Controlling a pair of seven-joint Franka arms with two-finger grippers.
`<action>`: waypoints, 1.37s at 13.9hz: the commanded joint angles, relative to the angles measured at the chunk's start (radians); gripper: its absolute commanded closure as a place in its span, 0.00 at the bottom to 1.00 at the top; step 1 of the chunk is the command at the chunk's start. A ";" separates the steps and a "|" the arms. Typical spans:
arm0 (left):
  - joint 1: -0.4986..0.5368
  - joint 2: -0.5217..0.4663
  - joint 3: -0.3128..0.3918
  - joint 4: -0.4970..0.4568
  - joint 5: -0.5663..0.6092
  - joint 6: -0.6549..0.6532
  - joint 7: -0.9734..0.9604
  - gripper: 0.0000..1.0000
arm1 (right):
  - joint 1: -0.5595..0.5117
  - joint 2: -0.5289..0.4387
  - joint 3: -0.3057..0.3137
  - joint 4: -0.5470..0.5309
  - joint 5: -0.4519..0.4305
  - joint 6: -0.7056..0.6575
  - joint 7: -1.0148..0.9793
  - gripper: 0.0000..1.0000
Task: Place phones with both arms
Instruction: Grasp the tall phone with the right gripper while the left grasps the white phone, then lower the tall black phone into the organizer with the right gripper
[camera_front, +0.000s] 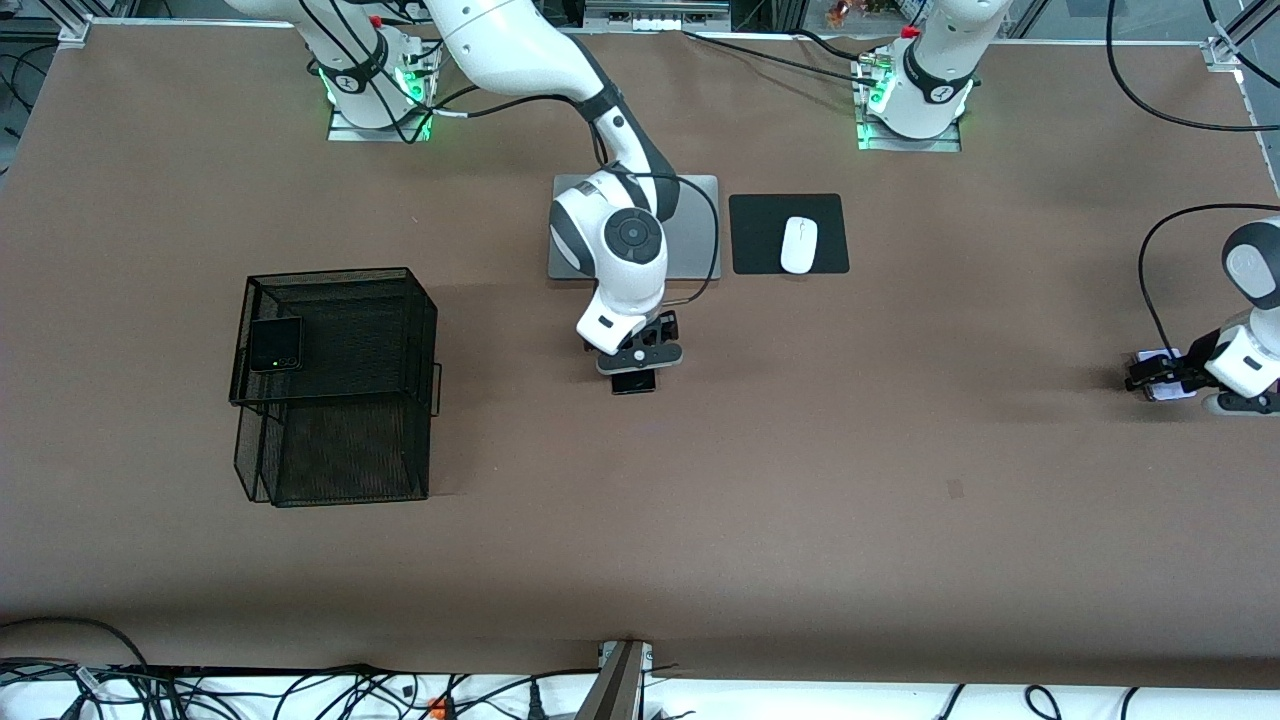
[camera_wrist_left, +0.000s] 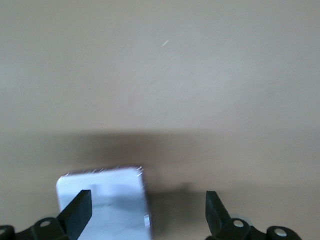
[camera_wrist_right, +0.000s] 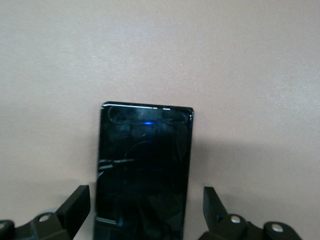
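Black slab phone (camera_wrist_right: 144, 170) between parted right end effector (camera_wrist_right: 145, 210) fingers

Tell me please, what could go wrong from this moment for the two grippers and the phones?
1. In the left wrist view, the pale phone sits off-centre between the open fingers of the left gripper, close to one finger. Closing could push it aside or grip only an edge.
2. The right gripper straddles the long black phone with little clearance at each side. A small misalignment while descending could press a fingertip onto the glass.
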 joint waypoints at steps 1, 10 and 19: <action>0.020 0.022 -0.016 -0.002 0.023 0.023 0.001 0.00 | 0.006 0.004 0.006 -0.029 0.025 0.048 -0.024 0.00; 0.036 0.014 0.033 0.007 0.071 0.020 -0.002 0.00 | 0.003 -0.089 -0.004 -0.010 0.064 -0.062 -0.025 0.92; 0.025 0.025 0.033 0.006 0.057 0.014 -0.037 0.00 | -0.002 -0.361 -0.343 -0.030 0.061 -0.564 -0.182 0.92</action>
